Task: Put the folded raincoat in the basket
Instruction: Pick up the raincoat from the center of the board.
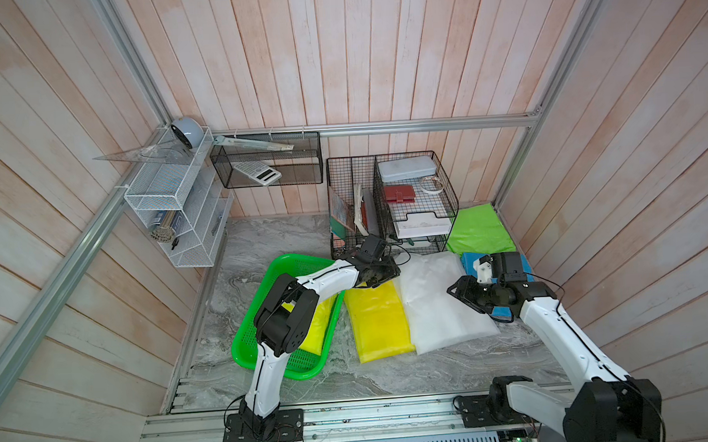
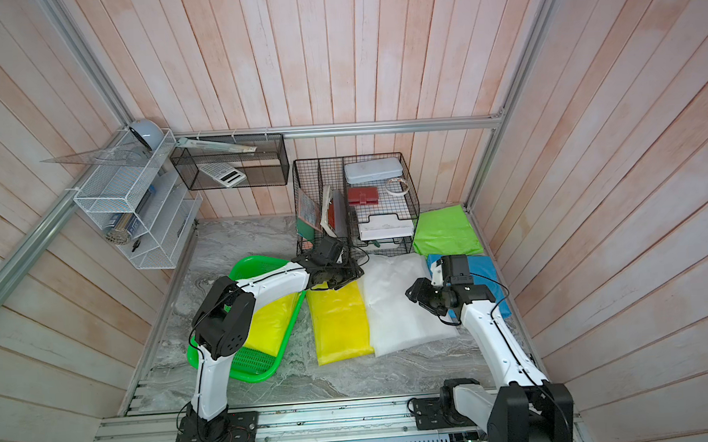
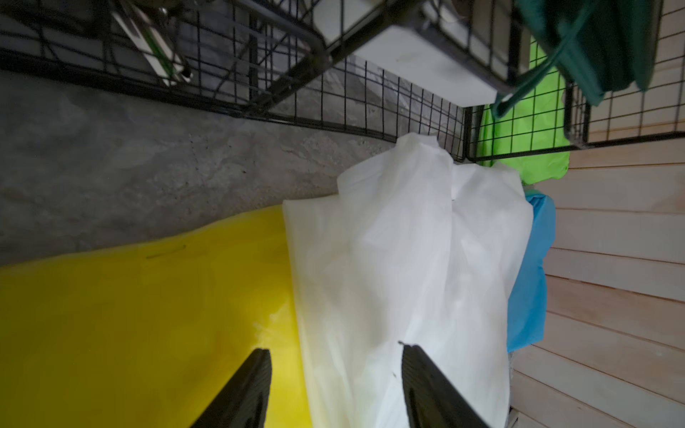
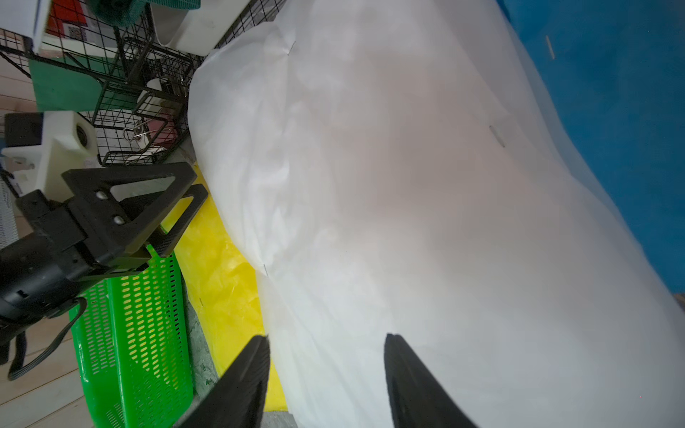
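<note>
The green perforated basket [image 2: 253, 362] holds one folded yellow raincoat [image 2: 272, 322]; a second yellow raincoat [image 2: 341, 322] lies flat just beside it

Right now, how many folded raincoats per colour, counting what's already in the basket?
Yellow: 2, the binned yellow raincoat in the basket and the loose yellow raincoat beside it
White: 1, the white raincoat
Blue: 1, the blue raincoat
Light green: 1, the light green raincoat
Total: 5
</note>
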{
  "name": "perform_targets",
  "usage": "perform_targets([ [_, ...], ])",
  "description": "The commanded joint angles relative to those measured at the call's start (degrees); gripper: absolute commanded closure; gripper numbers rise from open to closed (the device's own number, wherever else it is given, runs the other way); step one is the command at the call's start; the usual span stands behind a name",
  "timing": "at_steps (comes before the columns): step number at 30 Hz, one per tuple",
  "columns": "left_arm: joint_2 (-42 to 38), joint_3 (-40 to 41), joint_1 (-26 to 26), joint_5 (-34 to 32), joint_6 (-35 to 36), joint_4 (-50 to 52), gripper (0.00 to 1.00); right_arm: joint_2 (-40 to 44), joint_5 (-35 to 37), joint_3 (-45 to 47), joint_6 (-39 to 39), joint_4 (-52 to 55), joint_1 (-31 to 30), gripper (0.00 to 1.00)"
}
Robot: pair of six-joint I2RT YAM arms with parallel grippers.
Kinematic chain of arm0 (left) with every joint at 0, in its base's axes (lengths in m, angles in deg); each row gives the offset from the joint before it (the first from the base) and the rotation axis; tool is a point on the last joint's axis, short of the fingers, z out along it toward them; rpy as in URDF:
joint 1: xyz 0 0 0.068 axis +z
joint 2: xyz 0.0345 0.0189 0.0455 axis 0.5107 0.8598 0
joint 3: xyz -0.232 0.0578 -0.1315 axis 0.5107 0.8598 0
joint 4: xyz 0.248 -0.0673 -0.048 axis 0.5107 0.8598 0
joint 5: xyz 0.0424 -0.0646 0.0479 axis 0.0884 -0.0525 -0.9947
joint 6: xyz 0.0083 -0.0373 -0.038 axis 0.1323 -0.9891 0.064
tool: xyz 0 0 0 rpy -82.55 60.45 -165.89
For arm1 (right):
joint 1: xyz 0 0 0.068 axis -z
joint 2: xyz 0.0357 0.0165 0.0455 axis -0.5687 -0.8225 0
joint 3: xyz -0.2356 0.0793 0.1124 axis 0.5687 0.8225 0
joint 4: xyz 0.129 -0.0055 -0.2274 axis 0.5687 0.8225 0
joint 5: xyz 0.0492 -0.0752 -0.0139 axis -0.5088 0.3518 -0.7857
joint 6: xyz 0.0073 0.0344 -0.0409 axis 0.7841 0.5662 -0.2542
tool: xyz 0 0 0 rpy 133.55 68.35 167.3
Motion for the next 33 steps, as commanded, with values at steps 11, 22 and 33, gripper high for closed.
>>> perform_targets([
  [11, 5.31, -4.39, -1.12, 3.20, -2.19, -2.12, 0.38, -1.64, -0.82, -0.28, -0.02, -0.90, -0.83, 0.44],
  [22, 5.85, -6.36, -1.30, 4.49, -2.82, -2.28, 0.54, -2.09, -0.72, -0.48, -0.04, -0.87, -0.99, 0.44],
  [33, 7.33, -6.81, -1.30, 5.59, -3.87, -3.15, 0.76, -1.87, -0.54, 0.14, 0.04, -1.21, -1.01, 0.44],
])
